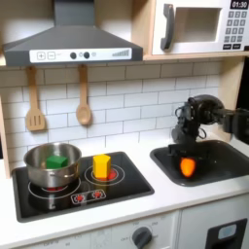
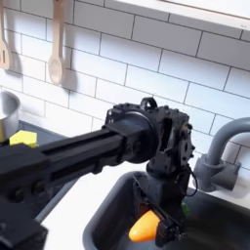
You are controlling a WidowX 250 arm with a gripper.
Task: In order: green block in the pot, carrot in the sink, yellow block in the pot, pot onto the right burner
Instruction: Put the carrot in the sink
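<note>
Over the sink point(image 1: 219, 160), gripper point(image 1: 186, 154) apparently pinching the carrot point(image 1: 187, 167); risk of bouncing out if released from too high.

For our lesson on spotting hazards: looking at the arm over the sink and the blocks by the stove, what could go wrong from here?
1. The gripper hangs over the sink with the carrot right below; whether the jaws have let go is unclear, so lifting might drag it out.
2. The faucet stands close beside the arm, which could hit it while withdrawing.
3. The yellow block stands next to the pot; a careless grasp may nudge the pot holding the green block.
</note>
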